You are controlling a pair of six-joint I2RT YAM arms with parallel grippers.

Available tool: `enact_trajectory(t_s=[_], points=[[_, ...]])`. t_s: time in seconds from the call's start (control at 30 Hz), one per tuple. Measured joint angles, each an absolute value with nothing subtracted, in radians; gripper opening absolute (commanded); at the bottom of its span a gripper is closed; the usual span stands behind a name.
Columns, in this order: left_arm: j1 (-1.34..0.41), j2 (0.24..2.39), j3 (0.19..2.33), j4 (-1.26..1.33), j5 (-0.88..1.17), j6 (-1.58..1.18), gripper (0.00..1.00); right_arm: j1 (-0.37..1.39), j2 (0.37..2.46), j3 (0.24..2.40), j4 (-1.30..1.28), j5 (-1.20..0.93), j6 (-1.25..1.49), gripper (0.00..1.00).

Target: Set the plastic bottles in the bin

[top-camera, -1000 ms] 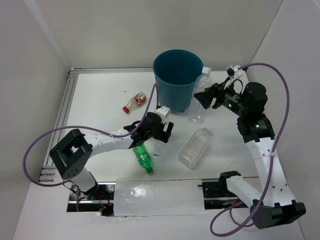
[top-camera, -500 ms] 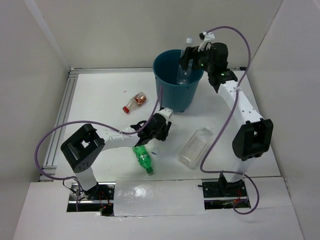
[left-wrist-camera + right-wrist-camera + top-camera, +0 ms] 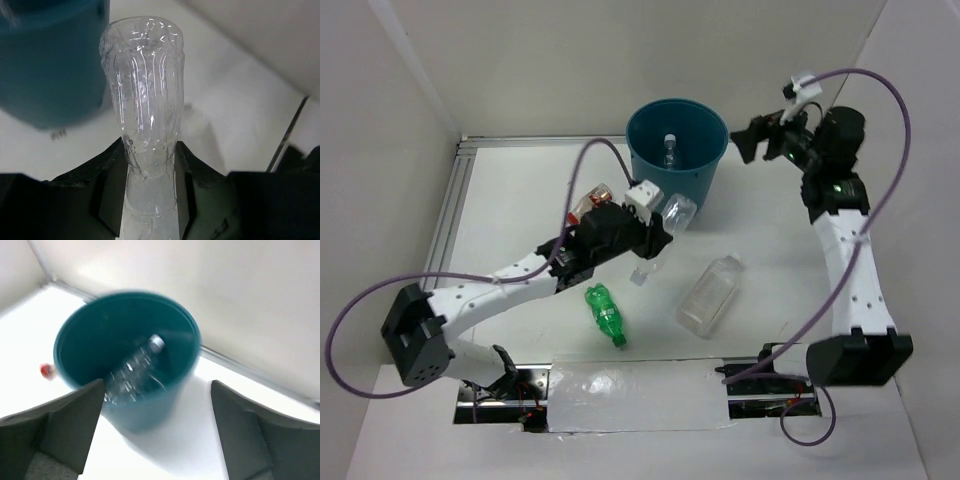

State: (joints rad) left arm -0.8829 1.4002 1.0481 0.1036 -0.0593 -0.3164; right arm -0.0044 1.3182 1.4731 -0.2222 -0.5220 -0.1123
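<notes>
White desk (image 3: 510, 205) lies below; the left fingers (image 3: 111, 187) pinch a slim clear bottle (image 3: 145, 100) at its narrow waist, just beside the bin (image 3: 698, 185). It looks light, thin-walled, slippery. Farther right, the right fingers (image 3: 70, 425) hang spread and empty.

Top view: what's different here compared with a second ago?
The right end effector carried a capped clear bottle over the teal bin, let it go inside, and pulled back to the right, open. The left end effector took hold of a slim clear bottle and lifted it off the table toward the bin. The green bottle, squarish clear bottle, red-labelled bottle and the bin stayed put.
</notes>
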Motion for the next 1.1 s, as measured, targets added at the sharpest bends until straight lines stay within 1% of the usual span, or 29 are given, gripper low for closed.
enact_trajectory(t_s=[0.03, 0.1, 0.13, 0.17, 0.2, 0.23, 0.27, 0.3, 0.33, 0.37, 0.4, 0.43, 0.47, 0.57, 0.6, 0.63, 0.67, 0.77, 0.93, 1.0, 1.1], points=[[-0.883, 1.37, 1.084, 0.105, -0.051, -0.308, 0.06, -0.041, 1.266, 1.44, -0.241, -0.562, -0.165, 0.46], [-0.877, 1.321, 1.192, 0.139, -0.034, -0.275, 0.07, -0.095, 1.187, 1.379, -0.32, -0.677, -0.306, 0.12], [-0.868, 1.316, 1.208, 0.15, -0.034, -0.267, 0.07, -0.127, 1.145, 1.332, -0.331, -0.688, -0.326, 0.12], [-0.855, 1.313, 1.249, 0.166, -0.028, -0.261, 0.07, -0.158, 1.118, 1.291, -0.37, -0.726, -0.383, 0.13], [-0.84, 1.32, 1.293, 0.194, -0.026, -0.259, 0.1, -0.179, 1.097, 1.257, -0.416, -0.754, -0.445, 0.2], [-0.822, 1.336, 1.34, 0.222, -0.027, -0.26, 0.12, -0.2, 1.077, 1.217, -0.46, -0.793, -0.511, 0.33], [-0.803, 1.362, 1.386, 0.254, -0.027, -0.262, 0.12, -0.218, 1.07, 1.178, -0.516, -0.826, -0.585, 0.48], [-0.788, 1.401, 1.432, 0.283, -0.03, -0.265, 0.14, -0.23, 1.069, 1.145, -0.579, -0.849, -0.663, 0.72], [-0.773, 1.444, 1.484, 0.318, -0.039, -0.268, 0.17, -0.245, 1.069, 1.103, -0.644, -0.884, -0.777, 0.87], [-0.76, 1.501, 1.544, 0.343, -0.049, -0.271, 0.18, -0.25, 1.069, 1.06, -0.709, -0.908, -0.892, 0.93], [-0.749, 1.559, 1.6, 0.36, -0.062, -0.273, 0.2, -0.251, 1.068, 1.022, -0.78, -0.93, -0.994, 0.97], [-0.741, 1.623, 1.654, 0.366, -0.078, -0.274, 0.26, -0.252, 1.065, 0.99, -0.841, -0.946, -1.086, 0.99], [-0.737, 1.686, 1.716, 0.368, -0.098, -0.274, 0.45, -0.251, 1.058, 0.96, -0.891, -0.959, -1.173, 0.99], [-0.733, 1.882, 1.902, 0.334, -0.161, -0.269, 0.74, -0.252, 1.018, 0.9, -1.019, -0.983, -1.41, 1.0], [-0.729, 1.939, 1.957, 0.313, -0.18, -0.268, 0.81, -0.252, 0.999, 0.886, -1.048, -0.988, -1.488, 1.0], [-0.727, 1.991, 2.003, 0.295, -0.194, -0.266, 0.92, -0.251, 0.982, 0.872, -1.08, -0.991, -1.576, 1.0], [-0.723, 2.032, 2.037, 0.266, -0.206, -0.266, 0.99, -0.251, 0.968, 0.856, -1.113, -0.992, -1.66, 1.0], [-0.709, 2.101, 2.087, 0.193, -0.226, -0.267, 0.99, -0.245, 0.953, 0.797, -1.191, -0.975, -1.816, 1.0], [-0.682, 2.069, 2.061, 0.147, -0.233, -0.262, 0.99, -0.201, 0.999, 0.73, -1.239, -0.914, -1.923, 1.0], [-0.678, 1.977, 1.957, 0.142, -0.235, -0.253, 0.99, -0.18, 1.031, 0.728, -1.236, -0.898, -1.942, 1.0], [-0.694, 1.747, 1.71, 0.147, -0.241, -0.234, 0.99, -0.153, 1.067, 0.729, -1.21, -0.887, -1.959, 1.0]])
